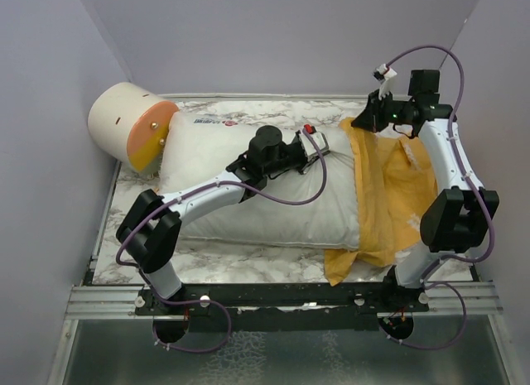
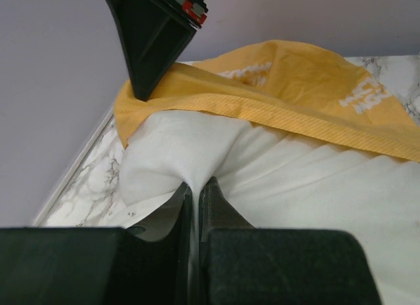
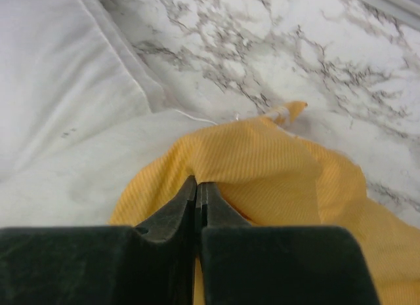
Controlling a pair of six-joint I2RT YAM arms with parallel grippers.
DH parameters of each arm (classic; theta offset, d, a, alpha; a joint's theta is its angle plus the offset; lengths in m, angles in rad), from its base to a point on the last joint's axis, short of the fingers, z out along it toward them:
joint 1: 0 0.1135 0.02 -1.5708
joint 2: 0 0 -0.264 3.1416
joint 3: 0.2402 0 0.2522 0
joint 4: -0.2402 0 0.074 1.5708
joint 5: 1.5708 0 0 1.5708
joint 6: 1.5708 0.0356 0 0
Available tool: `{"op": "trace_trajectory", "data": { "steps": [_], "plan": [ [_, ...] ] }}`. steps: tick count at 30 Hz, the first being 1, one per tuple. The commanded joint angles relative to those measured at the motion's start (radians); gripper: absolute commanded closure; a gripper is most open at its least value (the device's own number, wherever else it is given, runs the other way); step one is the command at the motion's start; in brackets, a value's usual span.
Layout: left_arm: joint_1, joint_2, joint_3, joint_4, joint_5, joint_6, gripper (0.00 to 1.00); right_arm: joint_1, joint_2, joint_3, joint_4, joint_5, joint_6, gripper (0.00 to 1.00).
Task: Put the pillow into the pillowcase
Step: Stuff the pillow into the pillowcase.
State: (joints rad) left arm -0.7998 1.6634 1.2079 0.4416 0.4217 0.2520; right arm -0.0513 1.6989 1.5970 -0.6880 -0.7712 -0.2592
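So the pillow (image 1: 298, 219) is laid lengthwise across the marble table (image 1: 248, 261). One end is parked near the cream-and-orange cylinder (image 1: 132, 124), and the other is tucked just inside the mouth of the pillowcase (image 1: 397, 186). Only that right-hand end is covered and most of the white is out in the open, so the stuffing is judged to be at an early stage.

The left gripper (image 2: 197, 185) is clamped tight on a pinch of the pillow's white cover, close to the orange hem, and a little ridge of fabric is pulled up between the jaws. That spot is probably picked so the pillow can be fed toward the opening without the case being dragged along.

The right gripper (image 3: 197, 185) is clenched on the pillowcase's ribbed hem at the far side of the table. In the left wrist view the hem is seen draped over the pillow's end with its far corner pinched. That way the mouth is anchored while the pillow gets worked in.

The rest of the case is bunched up on the table past the pillow's end, with bits of white lettering showing. The near corner of the mouth isn't held by anything, so that's where a snag is expected. A push from the left against a pull from the right is probably called for next, done in short bites, since fabric this thin can be expected to slip or bunch.
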Motion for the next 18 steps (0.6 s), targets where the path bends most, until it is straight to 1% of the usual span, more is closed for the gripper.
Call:
{"op": "trace_trajectory", "data": {
  "steps": [1, 4, 6, 7, 8, 10, 12, 14, 16, 17, 18],
  "plan": [
    [-0.010, 0.026, 0.079, 0.163, 0.102, -0.034, 1.00, 0.054, -0.005, 0.143, 0.002, -0.226, 0.047, 0.99],
    [-0.009, 0.057, 0.126, 0.179, 0.123, -0.045, 1.00, 0.100, 0.034, 0.214, 0.005, -0.349, 0.108, 0.99],
    [-0.009, 0.059, 0.141, 0.193, 0.125, -0.048, 1.00, 0.116, 0.055, 0.233, 0.023, -0.388, 0.153, 0.99],
    [-0.009, 0.058, 0.142, 0.198, 0.120, -0.046, 1.00, 0.118, 0.063, 0.233, 0.033, -0.381, 0.166, 0.99],
    [-0.009, 0.056, 0.141, 0.202, 0.111, -0.040, 1.00, 0.119, 0.069, 0.231, 0.032, -0.341, 0.168, 0.99],
    [-0.009, 0.052, 0.139, 0.209, 0.069, -0.028, 1.00, 0.117, 0.077, 0.209, 0.011, -0.211, 0.146, 0.96],
    [-0.003, 0.057, 0.121, 0.214, 0.006, -0.022, 1.00, 0.106, 0.086, 0.182, -0.020, -0.106, 0.107, 0.90],
    [0.018, 0.081, 0.109, 0.213, -0.056, -0.046, 1.00, 0.078, 0.081, 0.147, -0.035, -0.070, 0.075, 0.79],
    [0.042, 0.117, 0.114, 0.186, -0.101, -0.085, 1.00, 0.042, 0.047, 0.098, -0.013, -0.049, 0.068, 0.67],
    [0.053, 0.138, 0.122, 0.167, -0.128, -0.107, 0.92, 0.024, 0.019, 0.075, 0.002, -0.035, 0.064, 0.61],
    [0.062, 0.158, 0.133, 0.154, -0.172, -0.142, 0.81, 0.009, -0.011, 0.054, 0.014, -0.028, 0.054, 0.55]
  ]
}}
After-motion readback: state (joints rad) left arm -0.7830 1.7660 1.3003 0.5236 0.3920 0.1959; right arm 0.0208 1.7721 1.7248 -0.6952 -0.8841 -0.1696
